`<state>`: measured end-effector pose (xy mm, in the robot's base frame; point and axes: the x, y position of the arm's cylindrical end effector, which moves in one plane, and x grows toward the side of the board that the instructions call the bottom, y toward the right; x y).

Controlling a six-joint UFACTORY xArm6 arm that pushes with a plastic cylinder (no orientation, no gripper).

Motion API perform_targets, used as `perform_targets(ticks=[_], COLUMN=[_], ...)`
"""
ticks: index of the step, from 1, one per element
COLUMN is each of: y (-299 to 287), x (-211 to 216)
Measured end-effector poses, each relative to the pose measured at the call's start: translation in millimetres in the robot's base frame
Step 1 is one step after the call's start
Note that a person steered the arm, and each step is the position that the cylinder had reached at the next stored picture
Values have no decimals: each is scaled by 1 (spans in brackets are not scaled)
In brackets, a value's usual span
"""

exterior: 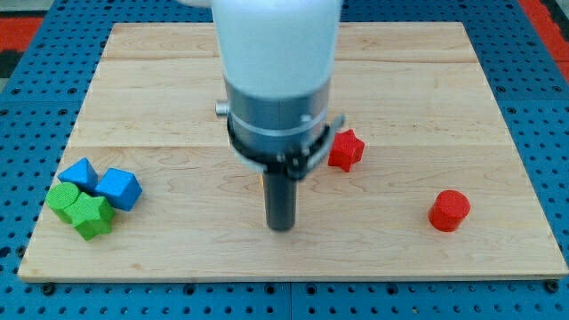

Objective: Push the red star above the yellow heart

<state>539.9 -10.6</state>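
The red star (346,149) lies on the wooden board (178,107) right of centre, just right of the arm's body. My tip (281,227) is below and to the left of the star, a short way apart from it. The yellow heart is not clearly visible; only a small orange-yellow sliver (261,177) shows at the rod's left edge, behind the arm.
A red cylinder (449,211) sits at the lower right. Near the board's lower left corner is a cluster: two blue blocks (80,173) (119,188) and two green blocks (62,200) (92,216). The arm's large white and grey body (277,80) hides the board's centre.
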Motion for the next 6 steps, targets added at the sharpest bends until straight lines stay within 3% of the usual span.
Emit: perform_targets(ticks=[2,3,5,6], y=[-45,-4,107,59], x=[-65,-89,-56,-61])
